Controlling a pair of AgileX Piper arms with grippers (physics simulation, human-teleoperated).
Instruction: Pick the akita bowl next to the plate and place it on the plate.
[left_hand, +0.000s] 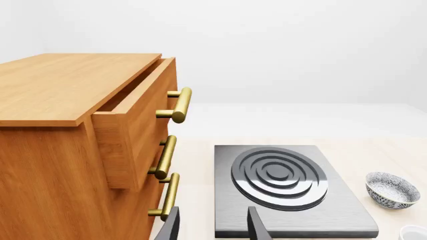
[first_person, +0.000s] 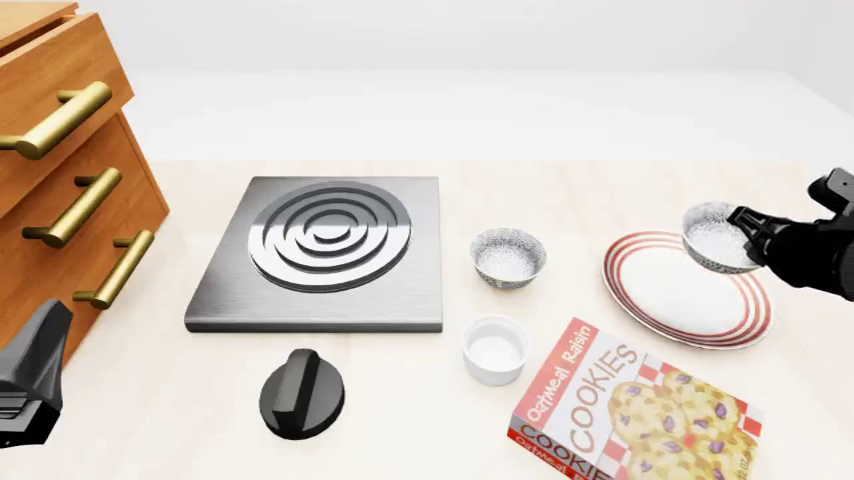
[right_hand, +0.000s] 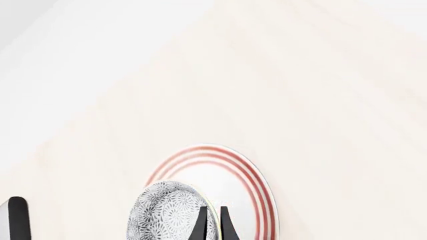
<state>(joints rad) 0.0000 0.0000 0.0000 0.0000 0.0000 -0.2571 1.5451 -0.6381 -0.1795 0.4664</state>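
A speckled grey-and-white akita bowl (first_person: 714, 238) hangs tilted above the far edge of the red-ringed white plate (first_person: 667, 290), with my right gripper (first_person: 750, 240) shut on its rim. The right wrist view shows the fingers (right_hand: 200, 226) pinching the bowl (right_hand: 167, 212) wall over the plate (right_hand: 233, 172). A second identical bowl (first_person: 509, 257) stands on the table left of the plate, also visible as the bowl (left_hand: 392, 190) in the left wrist view. My left gripper (left_hand: 213, 230) is open and holds nothing, low at the near left (first_person: 30, 385).
A dark stove plate (first_person: 320, 255) with a ringed burner lies mid-table, a black knob (first_person: 302, 393) in front of it. A white ramekin (first_person: 495, 349) and a cookie box (first_person: 627, 415) sit near the front. A wooden drawer cabinet (first_person: 60, 170) stands at the left, its top drawer (left_hand: 133, 120) pulled out.
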